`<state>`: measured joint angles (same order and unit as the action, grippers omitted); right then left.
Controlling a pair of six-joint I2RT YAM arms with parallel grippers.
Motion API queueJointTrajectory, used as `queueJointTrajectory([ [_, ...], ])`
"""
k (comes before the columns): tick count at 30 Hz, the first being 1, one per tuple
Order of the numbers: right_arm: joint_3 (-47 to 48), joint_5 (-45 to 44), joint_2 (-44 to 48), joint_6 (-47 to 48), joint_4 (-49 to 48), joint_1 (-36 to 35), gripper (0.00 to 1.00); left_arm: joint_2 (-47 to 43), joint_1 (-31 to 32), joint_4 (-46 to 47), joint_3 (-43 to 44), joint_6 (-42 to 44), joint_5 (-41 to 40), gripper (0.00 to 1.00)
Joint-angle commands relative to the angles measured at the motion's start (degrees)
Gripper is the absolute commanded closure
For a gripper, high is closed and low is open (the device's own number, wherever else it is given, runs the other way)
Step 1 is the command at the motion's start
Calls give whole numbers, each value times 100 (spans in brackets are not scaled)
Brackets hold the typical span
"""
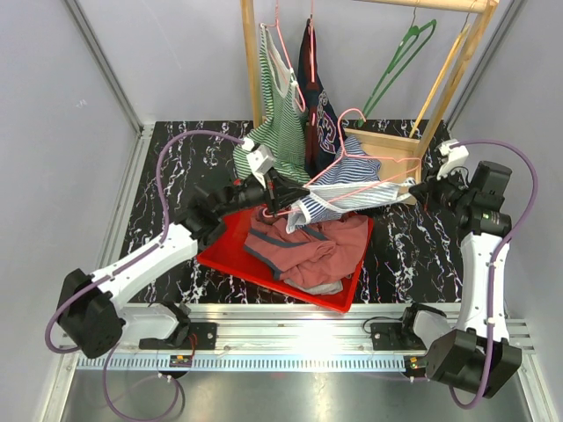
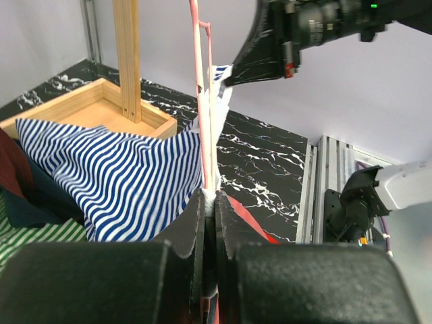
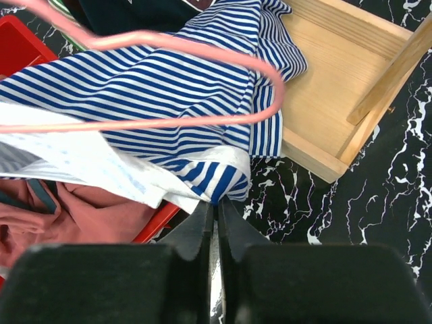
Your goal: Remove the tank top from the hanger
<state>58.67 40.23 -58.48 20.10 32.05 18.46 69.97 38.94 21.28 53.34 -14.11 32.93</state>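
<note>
Surface (image 1: 413, 255) and red tray (image 1: 227, 255) sit below; above them the striped tank top (image 1: 356, 180) hangs on its pink hanger (image 2: 204, 121). My left claw (image 2: 209, 199) pinches the wire, my right claw (image 3: 216, 202) pinches the hem. Stripping is underway, I judge; next, pull the fabric rightward off the hanger.

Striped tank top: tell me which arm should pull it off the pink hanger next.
Right, probably. The right gripper pinches the striped tank top at its edge, while the left gripper is clamped on the pink hanger, steadying it.
</note>
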Motion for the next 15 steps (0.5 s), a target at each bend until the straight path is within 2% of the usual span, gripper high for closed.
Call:
queueJointTrajectory([
  [1,-58,196,266,337,37,53,86,121,-35,913,317,-206,-287,100],
  [10,74,600,275,916,696,53,59,306,-35,1203,422,-347,-471,100],
  [13,293,845,267,1434,1196,53,44,403,-35,1168,475,-338,-375,100],
  [14,511,1073,249,1905,1694,53,30,472,-18,1038,562,-121,-262,100],
  [15,635,1223,249,2241,2012,53,23,499,0,906,563,-118,-234,100],
])
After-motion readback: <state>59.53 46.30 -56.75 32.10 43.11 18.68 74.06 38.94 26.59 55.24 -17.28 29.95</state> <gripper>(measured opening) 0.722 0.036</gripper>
